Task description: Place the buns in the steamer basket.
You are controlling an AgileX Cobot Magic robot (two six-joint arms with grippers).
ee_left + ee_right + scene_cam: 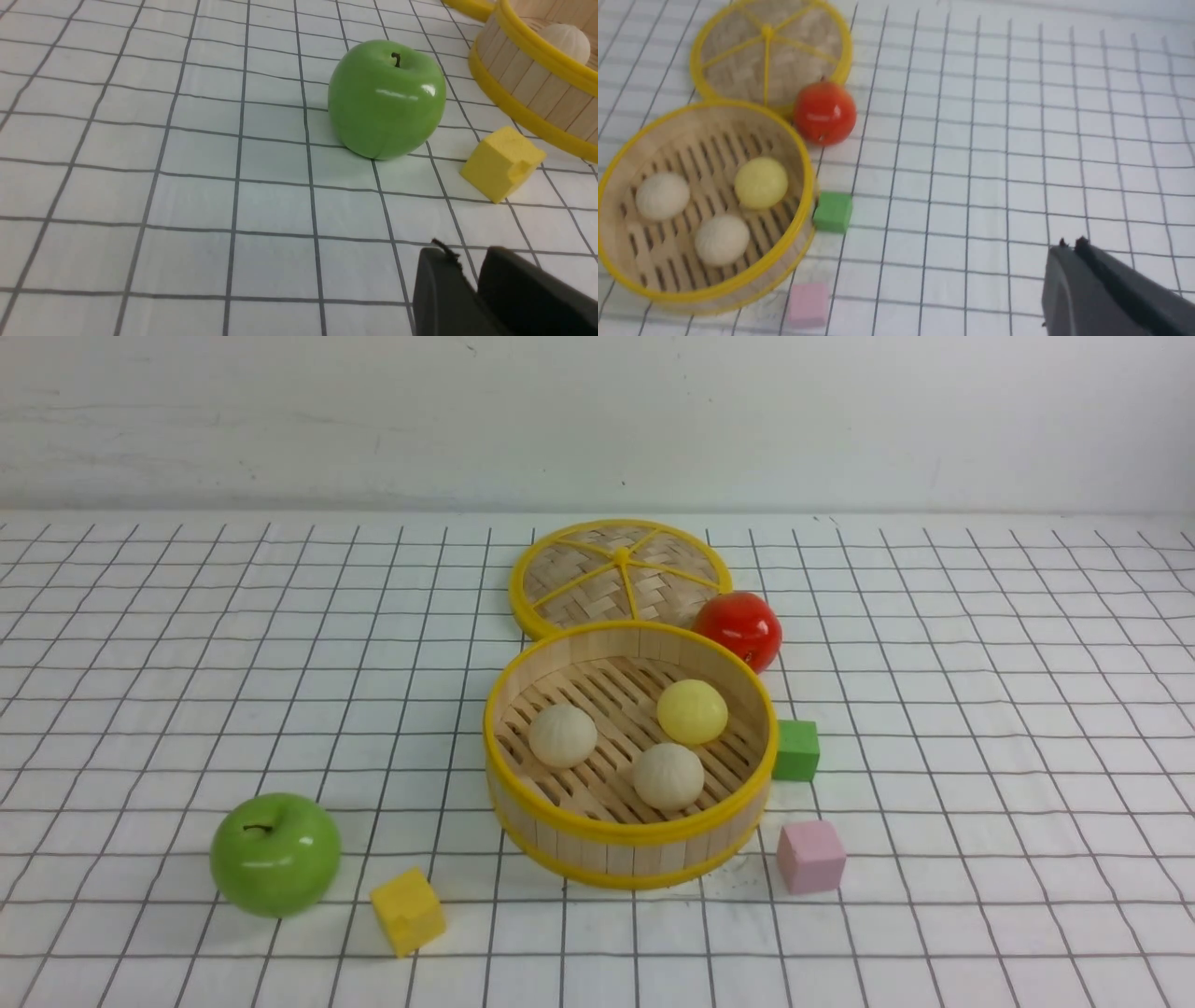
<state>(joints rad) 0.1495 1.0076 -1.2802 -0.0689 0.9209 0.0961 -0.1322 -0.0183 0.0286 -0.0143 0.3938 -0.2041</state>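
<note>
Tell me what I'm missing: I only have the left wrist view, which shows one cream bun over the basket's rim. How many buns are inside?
Observer: Three buns lie on the steamer basket's slatted floor, two cream and one pale yellow.
Operator: What's beyond the basket? My view cuts off there.
Observer: Its lid lies flat behind it, with a tomato beside the lid, and a green cube and a pink cube to the basket's right.
Operator: Is the right gripper holding anything?
Observer: No. The right gripper is shut and empty, off to the basket's side.
</note>
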